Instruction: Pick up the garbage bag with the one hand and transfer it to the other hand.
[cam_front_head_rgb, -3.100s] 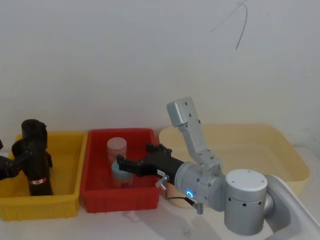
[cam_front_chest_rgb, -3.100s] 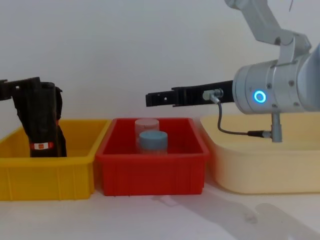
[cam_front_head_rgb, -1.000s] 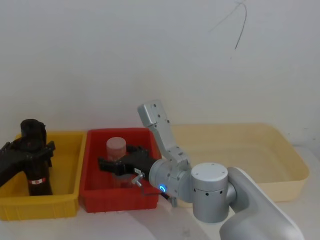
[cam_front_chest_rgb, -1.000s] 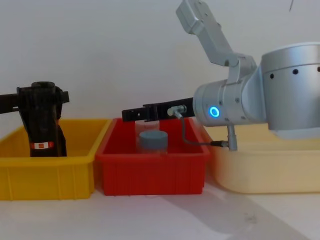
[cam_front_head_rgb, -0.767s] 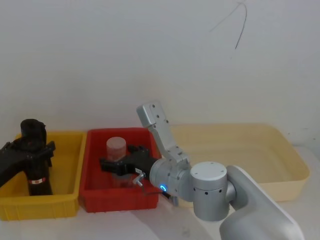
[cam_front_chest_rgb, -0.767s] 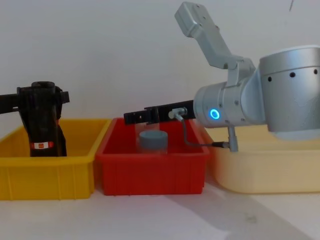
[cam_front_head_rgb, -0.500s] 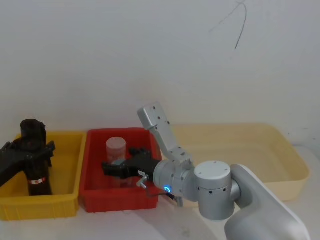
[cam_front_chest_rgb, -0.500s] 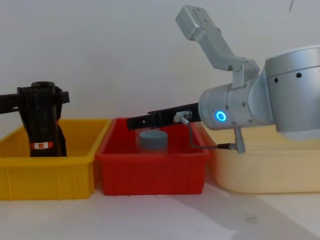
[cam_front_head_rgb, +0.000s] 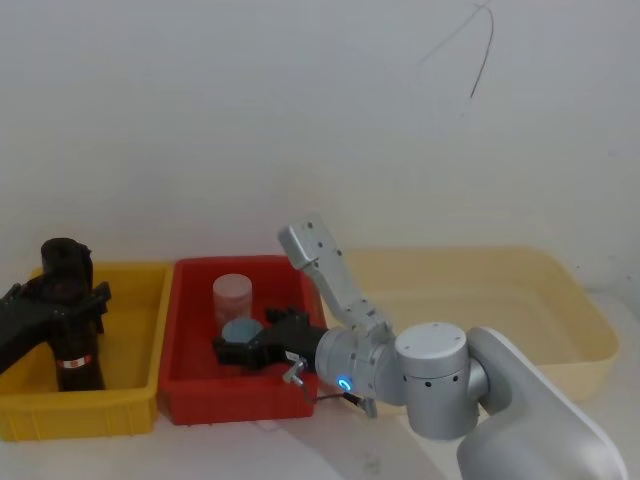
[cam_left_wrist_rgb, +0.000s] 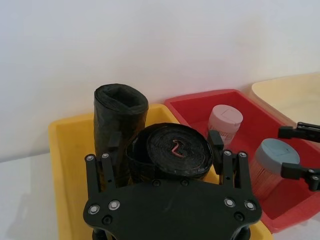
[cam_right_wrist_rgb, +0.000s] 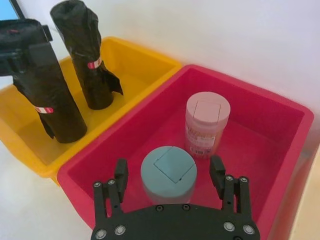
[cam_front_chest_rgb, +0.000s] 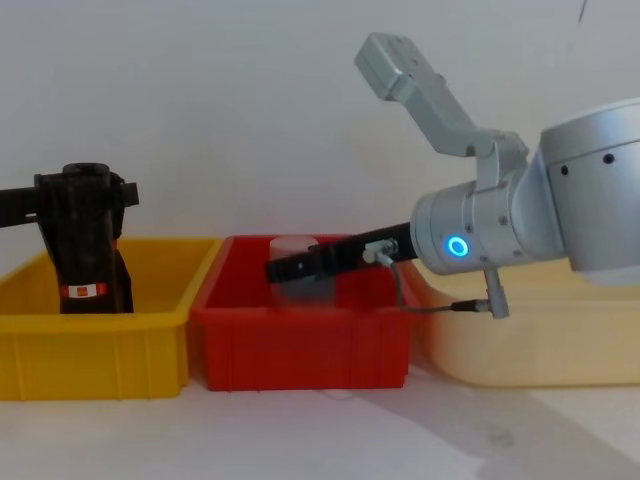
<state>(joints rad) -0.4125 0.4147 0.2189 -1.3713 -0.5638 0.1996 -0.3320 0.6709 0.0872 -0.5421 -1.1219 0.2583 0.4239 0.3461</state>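
Observation:
The garbage bag (cam_front_head_rgb: 73, 372) (cam_front_chest_rgb: 86, 255) (cam_left_wrist_rgb: 172, 157) (cam_right_wrist_rgb: 50, 95), a black roll with a red-and-white band, stands upright in the yellow bin (cam_front_head_rgb: 120, 405). My left gripper (cam_front_head_rgb: 62, 298) (cam_front_chest_rgb: 85, 190) (cam_left_wrist_rgb: 165, 140) is open around its upper part, one finger on each side. My right gripper (cam_front_head_rgb: 226, 351) (cam_front_chest_rgb: 276, 269) (cam_right_wrist_rgb: 169, 172) hangs open low in the red bin (cam_front_head_rgb: 240, 400), its fingers on either side of the blue-lidded jar (cam_right_wrist_rgb: 167, 175) without touching it.
A second black roll (cam_left_wrist_rgb: 119, 110) (cam_right_wrist_rgb: 85, 55) stands in the yellow bin behind the one between my left fingers. A pink-lidded jar (cam_front_head_rgb: 232, 297) (cam_right_wrist_rgb: 206, 122) stands at the back of the red bin. A wide cream tub (cam_front_head_rgb: 560, 300) sits to the right, against the wall.
My right gripper has dropped from above the red bin down into it and now straddles the blue-lidded jar. The left gripper and the garbage bag have not moved over the last second.

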